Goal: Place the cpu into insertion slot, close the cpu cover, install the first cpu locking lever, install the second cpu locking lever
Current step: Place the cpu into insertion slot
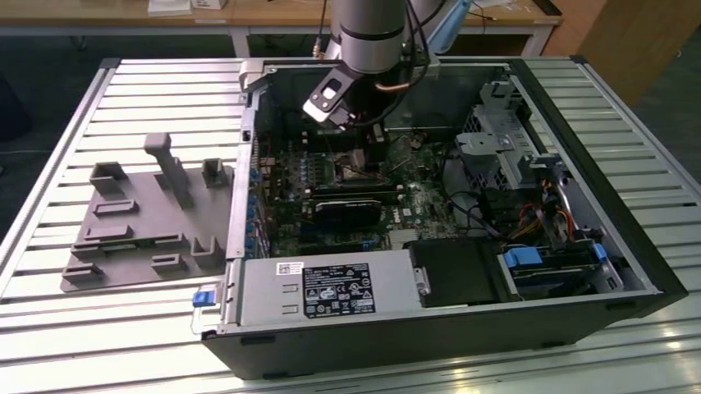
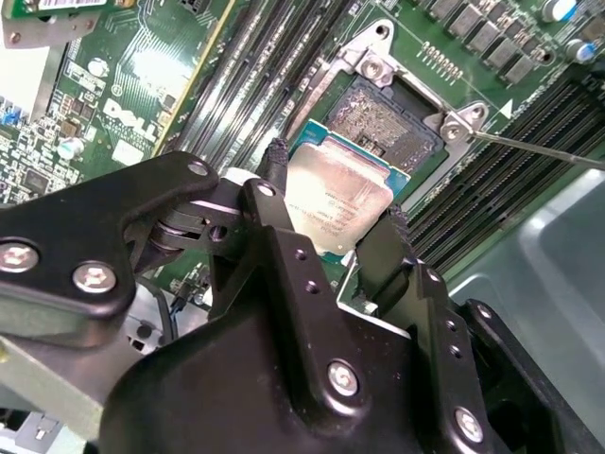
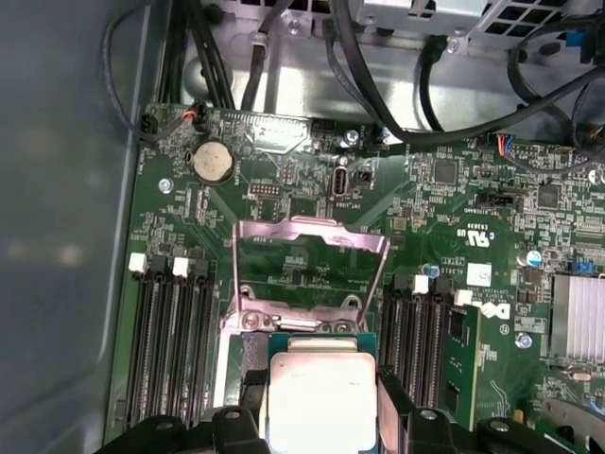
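Observation:
My gripper point(image 2: 333, 200) is shut on the cpu point(image 2: 340, 194), a flat square chip with a dull silver top, pinched at two opposite edges between the black fingers point(image 2: 274, 165). The chip hangs close over the insertion slot point(image 2: 383, 118), covering one side of it while the dark centre shows beyond. In the first wrist view the cpu point(image 3: 317, 392) sits in my gripper point(image 3: 317, 421) just before the raised cpu cover point(image 3: 302, 229), a grey frame standing open. A thin locking lever point(image 2: 529, 149) sticks out beside the slot. In the exterior view my gripper point(image 1: 353, 135) is inside the case.
Long black memory slots point(image 3: 165, 340) flank the socket on both sides. Black cables point(image 3: 378, 76) hang along the case wall. A black card point(image 1: 348, 209) lies across the board, with the power supply point(image 1: 328, 291) nearer. A grey fixture tray point(image 1: 143, 222) lies at the exterior view's left.

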